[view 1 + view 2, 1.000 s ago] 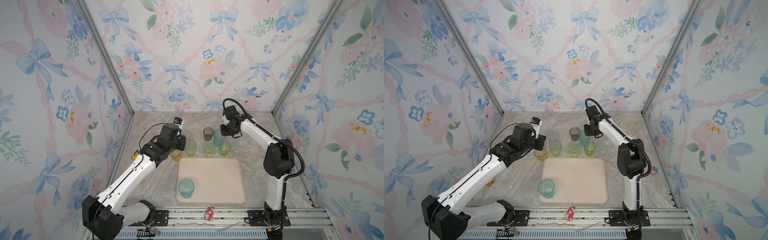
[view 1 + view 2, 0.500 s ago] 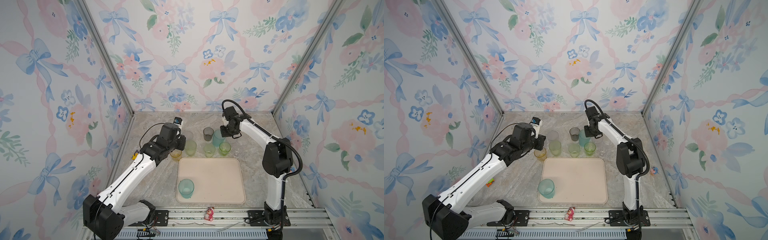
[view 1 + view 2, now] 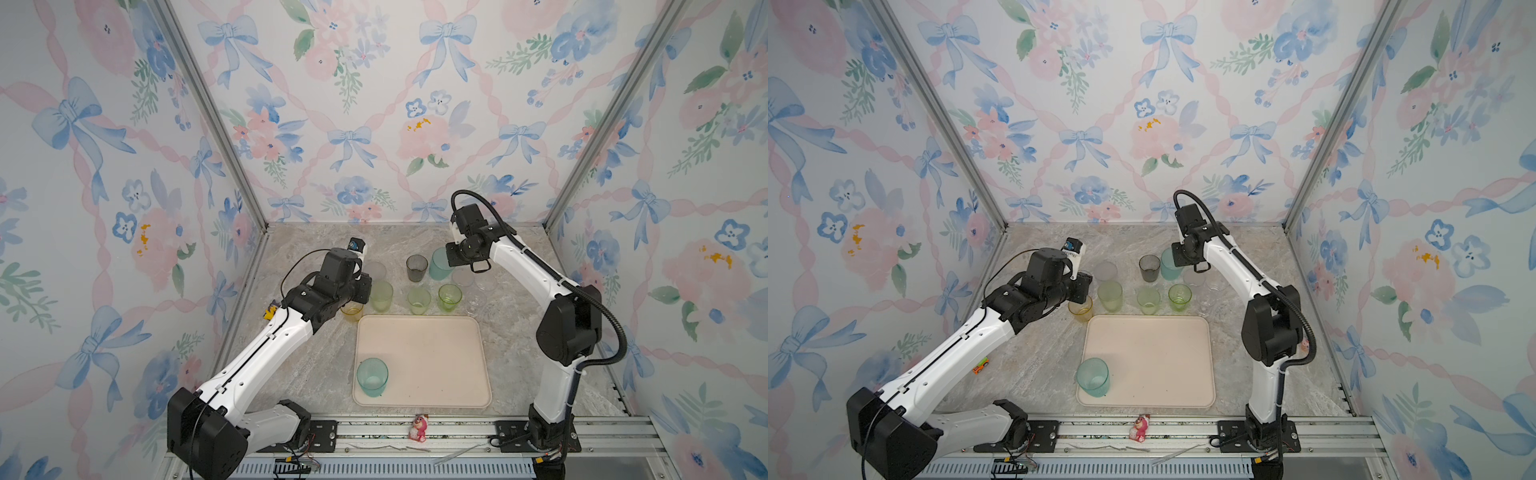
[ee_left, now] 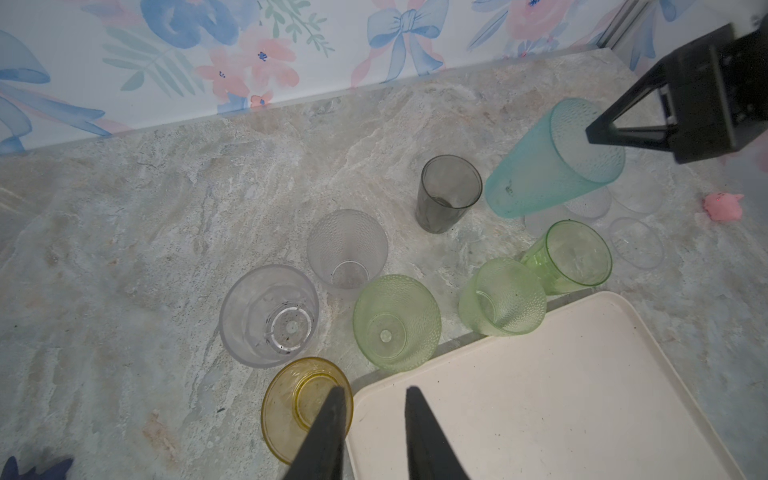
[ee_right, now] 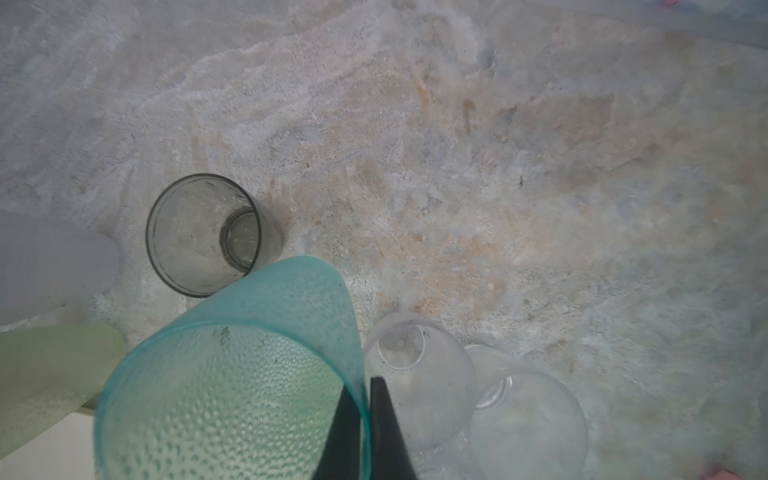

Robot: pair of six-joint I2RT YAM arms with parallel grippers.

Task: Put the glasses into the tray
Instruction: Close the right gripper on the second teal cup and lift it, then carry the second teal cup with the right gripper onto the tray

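The cream tray (image 3: 419,357) (image 4: 540,395) lies at the front with one teal glass (image 3: 372,377) standing in its near left corner. Behind it stand glasses: yellow (image 3: 351,312), three pale green (image 3: 381,296), smoky grey (image 3: 417,268) and several clear. My right gripper (image 5: 365,384) is shut on the rim of a second teal glass (image 5: 232,374) (image 4: 540,174), which leans tilted beside the grey one. My left gripper (image 4: 374,390) hovers open, one finger over the yellow glass (image 4: 299,407), the other over the tray's corner, holding nothing.
Clear glasses (image 5: 419,374) crowd right beside the held teal glass. A pink figurine (image 3: 417,428) sits on the front rail and a small orange toy (image 3: 980,365) lies under the left arm. Flowered walls close in the back and both sides.
My right gripper's jaws have closed onto the teal glass's rim. The left arm has stayed almost still over the yellow glass.
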